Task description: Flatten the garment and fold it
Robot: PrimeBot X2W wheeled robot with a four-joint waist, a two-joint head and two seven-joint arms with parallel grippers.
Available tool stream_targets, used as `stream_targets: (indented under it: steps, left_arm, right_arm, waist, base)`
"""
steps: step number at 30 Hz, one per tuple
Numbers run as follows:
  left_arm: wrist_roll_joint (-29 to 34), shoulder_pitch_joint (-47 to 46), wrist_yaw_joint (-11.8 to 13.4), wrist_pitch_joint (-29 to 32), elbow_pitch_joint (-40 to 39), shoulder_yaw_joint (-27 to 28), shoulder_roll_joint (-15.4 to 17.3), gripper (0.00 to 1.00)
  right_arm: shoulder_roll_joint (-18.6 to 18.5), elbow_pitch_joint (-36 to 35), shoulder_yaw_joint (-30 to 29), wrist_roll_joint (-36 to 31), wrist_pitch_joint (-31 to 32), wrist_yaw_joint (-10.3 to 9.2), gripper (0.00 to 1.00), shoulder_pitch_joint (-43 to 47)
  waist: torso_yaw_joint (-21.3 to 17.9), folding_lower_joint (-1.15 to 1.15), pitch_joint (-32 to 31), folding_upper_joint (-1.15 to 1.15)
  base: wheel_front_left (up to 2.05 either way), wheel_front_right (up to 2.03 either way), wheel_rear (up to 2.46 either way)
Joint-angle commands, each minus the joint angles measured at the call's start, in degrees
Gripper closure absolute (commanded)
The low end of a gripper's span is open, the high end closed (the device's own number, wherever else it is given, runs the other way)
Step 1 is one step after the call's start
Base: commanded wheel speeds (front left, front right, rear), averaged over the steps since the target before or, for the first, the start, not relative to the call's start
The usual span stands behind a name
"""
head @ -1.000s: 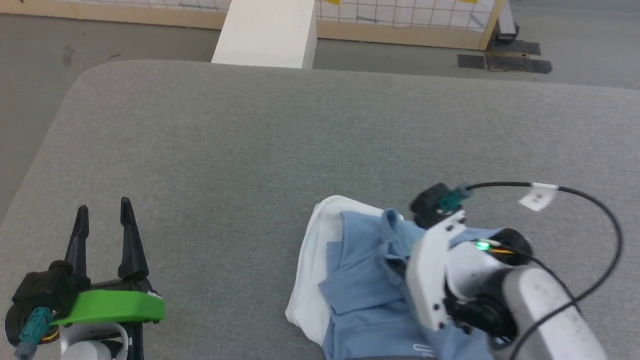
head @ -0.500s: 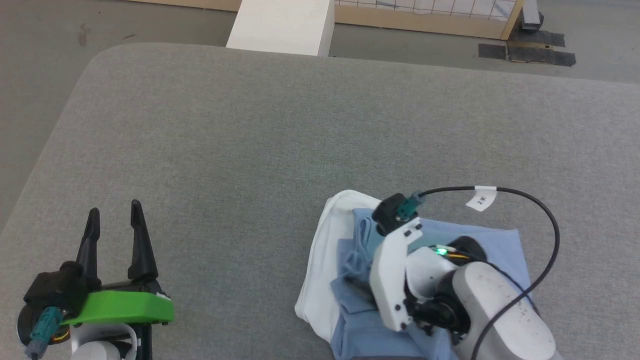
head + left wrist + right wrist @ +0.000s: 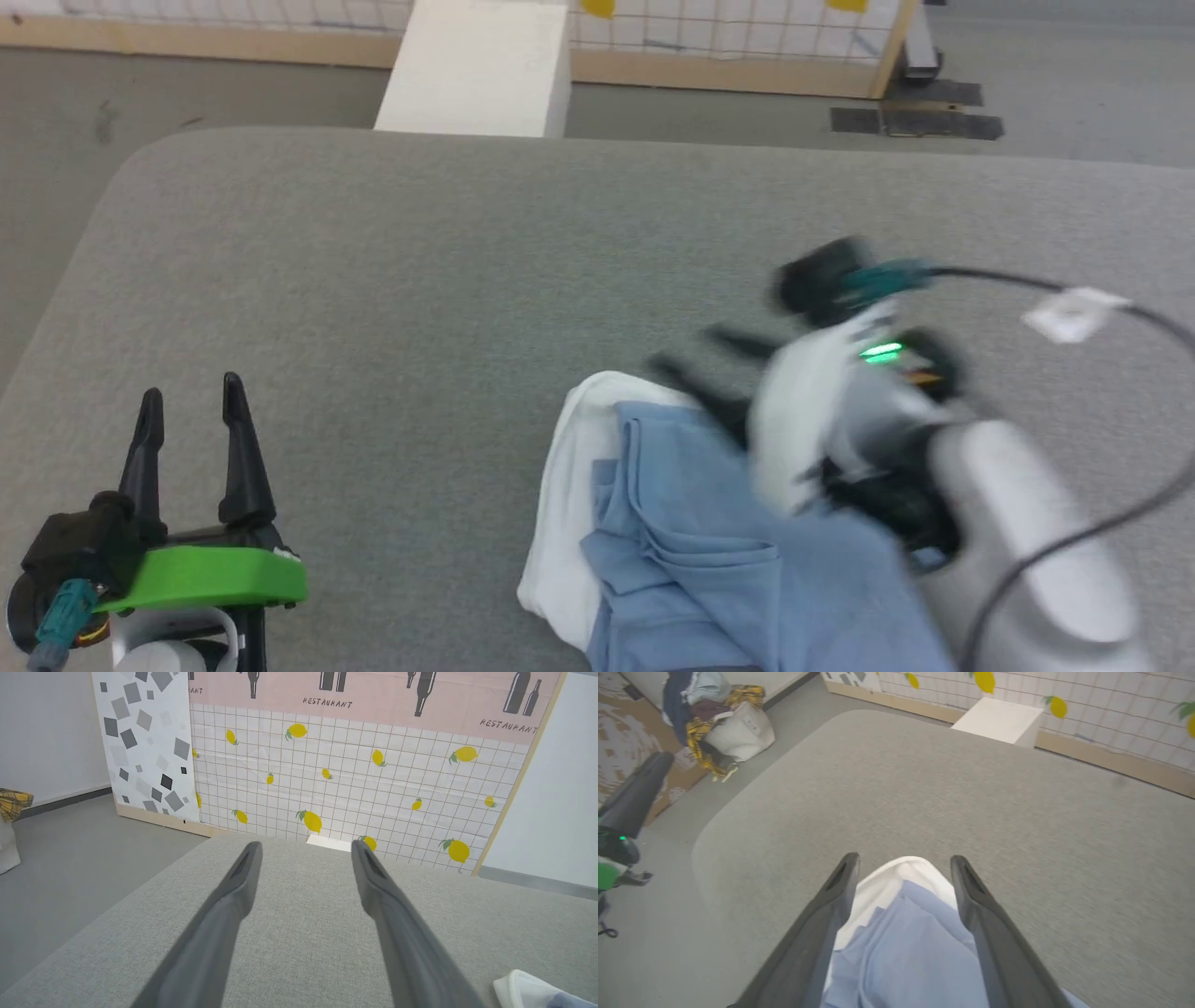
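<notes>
Light blue polo shirt (image 3: 691, 523), white along one side, lies bunched at the near edge of the grey fabric-covered surface (image 3: 420, 280), not yet flattened. The right gripper (image 3: 686, 350) hovers over its far end, dark fingers (image 3: 822, 933) spread and empty, likely seeking a fresh hold; the left gripper (image 3: 191, 392) rests agape by the near left corner.

Blur and cut-offs
The right tool (image 3: 684, 347) is a blur at the far edge of the garment (image 3: 691, 560), whose near part is cut by the bottom edge, its right side hidden behind the pale forearm (image 3: 1018, 551).
</notes>
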Motion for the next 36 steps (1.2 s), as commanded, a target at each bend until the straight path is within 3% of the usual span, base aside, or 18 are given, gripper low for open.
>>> stream_targets:
  steps: [1,5,10,16,25,26,28,33,36]
  left_arm:
    - [0.78,0.86,-0.34,-0.26,-0.36,-0.01,0.22,0.0]
    - [1.09,1.15,-0.49,-0.26,-0.62,-0.22,0.16,0.0]
    - [1.55,1.18,-0.64,-0.26,-0.81,-0.63,0.17,0.0]
    - [1.87,1.03,-0.67,-0.26,-0.75,-0.82,-0.01,0.0]
    - [1.96,0.71,-0.88,-0.26,-0.33,-1.23,-0.21,0.0]
    - [1.92,0.68,-0.87,-0.26,-0.34,-1.2,-0.24,0.0]
    - [1.88,0.76,-0.71,-0.26,-0.52,-0.96,-0.28,0.0]
    - [1.51,1.3,-0.1,-0.26,-2.22,0.29,-0.32,0.0]
    - [1.19,1.63,0.27,-0.26,-4.14,1.59,-0.07,0.0]
  right_arm:
    - [-1.74,-0.87,-3.2,-2.7,-0.03,-0.09,0.0,1.81]
    - [-4.27,-3.28,-12.2,-8.73,2.09,-0.09,0.0,7.32]
    - [-5.12,-4.06,-18.31,-14.46,5.63,-0.09,0.0,14.52]
    - [-3.35,-0.86,-18.89,-16.42,6.67,-0.09,0.0,18.88]
    - [-2.25,8.38,-17.04,-16.61,5.31,-0.09,0.0,17.94]
    - [-2.22,8.99,-16.91,-16.22,5.07,-0.09,0.68,17.57]
    - [-2.65,9.43,-16.47,-15.67,4.31,-0.09,1.0,16.64]
    - [-5.02,8.77,-15.44,-13.79,4.07,-0.09,1.0,13.82]
    - [-7.84,8.14,-14.06,-12.74,4.68,-0.09,1.0,11.53]
  waist:
    - [-1.82,0.0,-0.98,0.0]
    - [-2.67,0.0,-0.97,0.0]
    - [-2.86,0.0,-0.23,0.0]
    - [-2.49,0.0,0.81,0.0]
    - [-1.8,0.0,1.17,0.0]
    - [-1.84,0.0,1.15,0.0]
    - [-2.3,0.0,1.23,0.0]
    - [-6.72,0.0,2.47,0.0]
    - [-11.98,0.0,3.83,0.0]
  base:
    - [0.0,0.0,0.0]
    - [0.0,0.0,0.0]
    - [0.0,0.0,0.0]
    - [0.0,0.0,0.0]
    - [0.0,0.0,0.0]
    - [0.0,0.0,0.0]
    - [0.0,0.0,0.0]
    - [0.0,0.0,0.0]
    - [0.0,0.0,0.0]
